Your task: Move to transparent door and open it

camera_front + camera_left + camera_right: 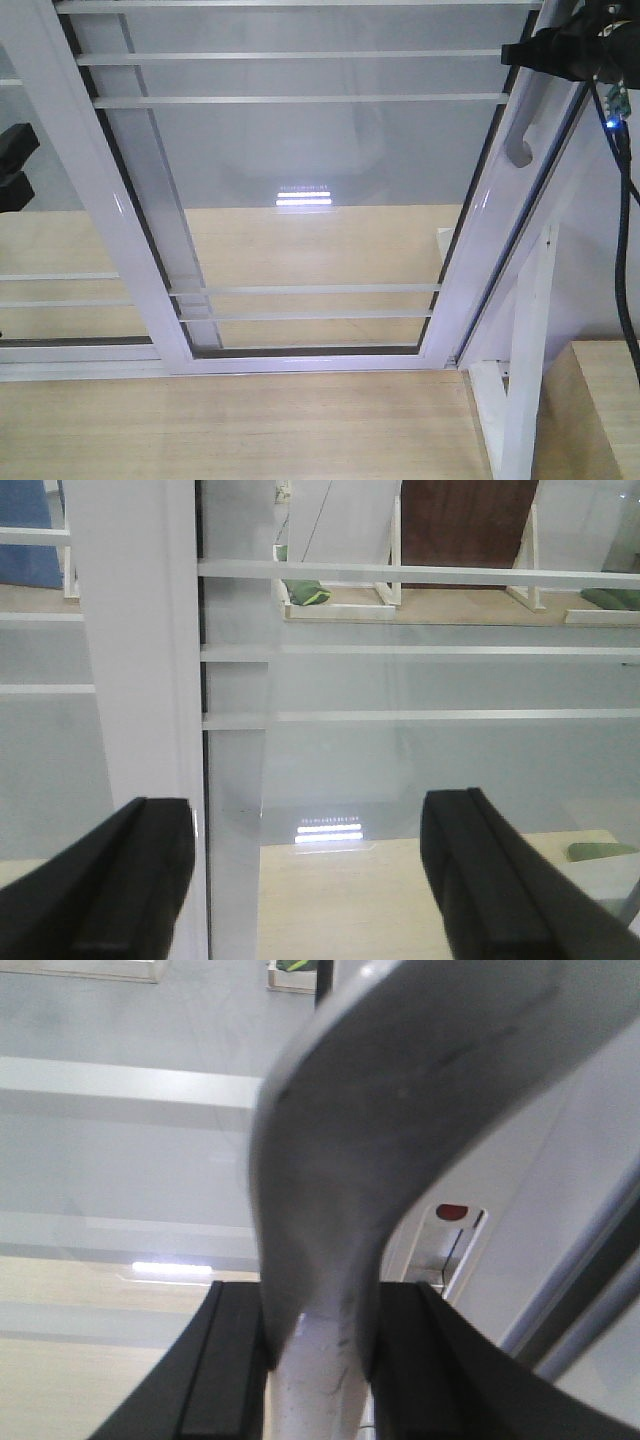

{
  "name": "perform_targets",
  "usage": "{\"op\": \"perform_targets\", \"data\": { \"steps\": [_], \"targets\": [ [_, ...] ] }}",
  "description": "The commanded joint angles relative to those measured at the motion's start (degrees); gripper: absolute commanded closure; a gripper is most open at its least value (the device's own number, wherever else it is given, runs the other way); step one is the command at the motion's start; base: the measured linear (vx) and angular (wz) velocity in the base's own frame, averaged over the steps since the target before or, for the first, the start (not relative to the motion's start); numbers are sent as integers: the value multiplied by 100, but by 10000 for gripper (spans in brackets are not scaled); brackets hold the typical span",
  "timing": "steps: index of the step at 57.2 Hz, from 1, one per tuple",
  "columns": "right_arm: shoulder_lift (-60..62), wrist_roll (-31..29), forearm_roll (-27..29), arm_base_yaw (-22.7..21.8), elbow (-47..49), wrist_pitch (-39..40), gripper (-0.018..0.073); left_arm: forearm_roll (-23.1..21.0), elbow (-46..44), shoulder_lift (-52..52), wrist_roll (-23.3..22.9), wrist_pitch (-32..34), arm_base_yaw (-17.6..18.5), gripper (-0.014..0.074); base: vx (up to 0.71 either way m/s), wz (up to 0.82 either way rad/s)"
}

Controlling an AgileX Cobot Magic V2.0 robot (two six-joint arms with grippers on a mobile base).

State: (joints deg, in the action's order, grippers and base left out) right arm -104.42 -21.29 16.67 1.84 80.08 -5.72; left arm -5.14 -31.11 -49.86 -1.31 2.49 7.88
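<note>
The right claw grips the one handle on the transparent door.
The door has just one curved grey handle, and it runs up the door's right frame. The right arm reaches up high to it. Its claw's two black fingers press on the handle from both sides. The second of the two claws, the left claw, is far to the left of the handle. It points at a white frame post, spread wide and holding nothing.

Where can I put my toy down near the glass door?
On the bare pale wooden floor, between the transparent door's white bottom rail and the slanted white brace. It's well below the curved grey bar handle, where the right gripper pinches it.
</note>
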Motion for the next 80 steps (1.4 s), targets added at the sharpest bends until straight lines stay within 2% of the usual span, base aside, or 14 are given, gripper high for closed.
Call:
{"op": "perform_targets", "data": {
  "steps": [1,32,43,57,69,80],
  "targets": [
    [298,-55,119,420,223,366,529,2,-203,43,-8,422,3,9,0,0],
    [298,-66,123,1127,223,284,529,2,-203,43,-8,441,3,9,0,0],
    [347,-321,123,1383,223,-115,529,2,-203,43,-14,440,3,10,0,0],
    [819,-317,144,1513,104,-743,529,2,-203,49,-14,367,3,10,0,0],
    [1777,-326,125,1654,-625,-618,567,2,-203,49,-14,105,10,10,0,0],
    [3188,-298,148,1712,-2142,126,564,2,-203,49,-8,-87,62,10,0,0]
  ]
}}
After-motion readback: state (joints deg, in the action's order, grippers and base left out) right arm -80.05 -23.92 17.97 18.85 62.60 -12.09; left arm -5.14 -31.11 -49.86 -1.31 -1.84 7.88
